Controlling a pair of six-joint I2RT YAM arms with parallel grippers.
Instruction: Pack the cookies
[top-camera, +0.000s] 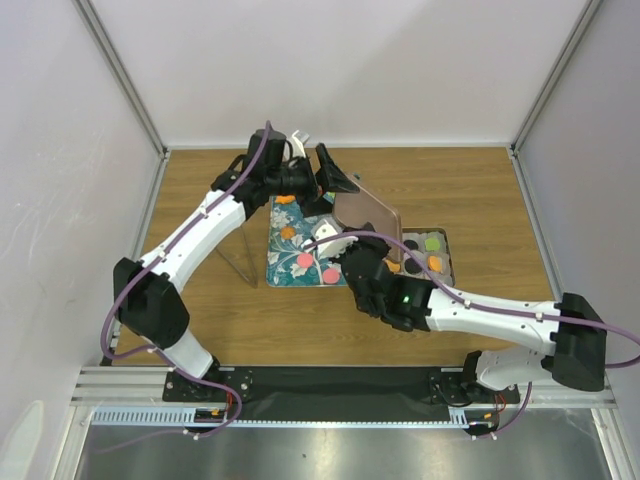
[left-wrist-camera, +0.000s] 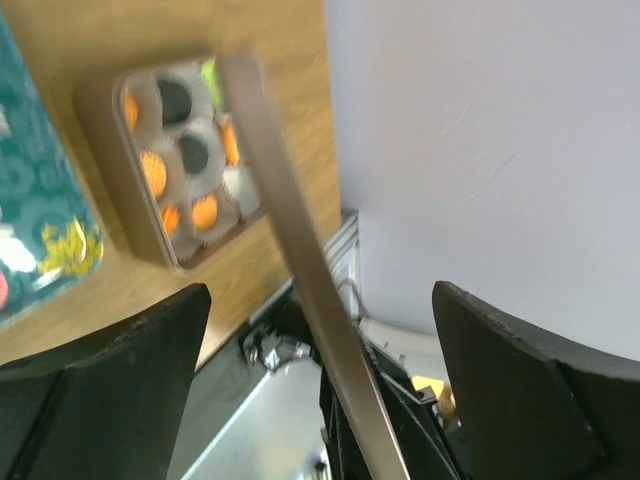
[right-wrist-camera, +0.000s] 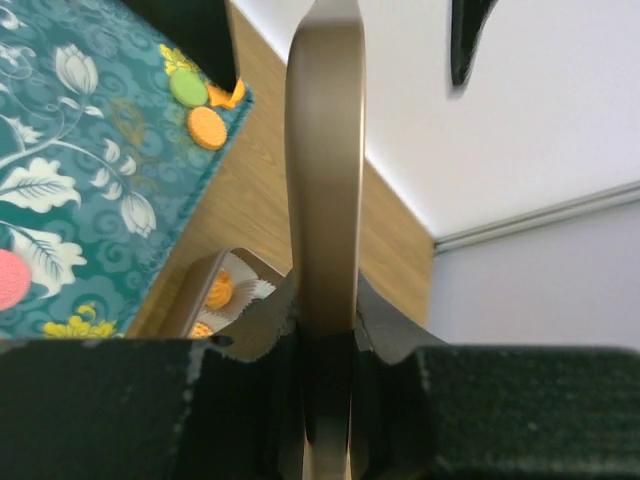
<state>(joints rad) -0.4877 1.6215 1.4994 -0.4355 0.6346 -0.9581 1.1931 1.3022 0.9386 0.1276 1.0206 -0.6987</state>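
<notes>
Nearest the right wrist lens, the right gripper (right-wrist-camera: 322, 335) is seen clamped on a metal lid (right-wrist-camera: 322, 150), which is viewed edge-on and fills the centre of that frame from bottom to top. Both dark fingers are pressed against its two faces.

In the left wrist view, the left gripper (left-wrist-camera: 320, 292) is seen with its fingers (left-wrist-camera: 120, 390) spread wide at the lower corners of the frame. The lid's edge is seen as a diagonal strip between them, with a gap on either side, and no contact with either finger can be made out.

From the top view, the lid (top-camera: 365, 212) is seen at the centre of the frame, over the right edge of a teal flowered tray (top-camera: 283, 272) and the left part of a square tin (top-camera: 449, 255). The left gripper (top-camera: 322, 172) is placed at the lid's upper left end, and the right gripper (top-camera: 338, 248) at its lower left.

The cookies (top-camera: 435, 263) are found in two places. Orange, black and green ones are set in the grey paper cups of the tin, right of centre. Pink and orange ones are left loose on the tray, left of centre. In the right wrist view a green disc (right-wrist-camera: 187, 87) and an orange disc (right-wrist-camera: 207, 127) are seen touching at the tray's upper corner.

Tray and tin are set side by side on a wooden table (top-camera: 480, 200).
</notes>
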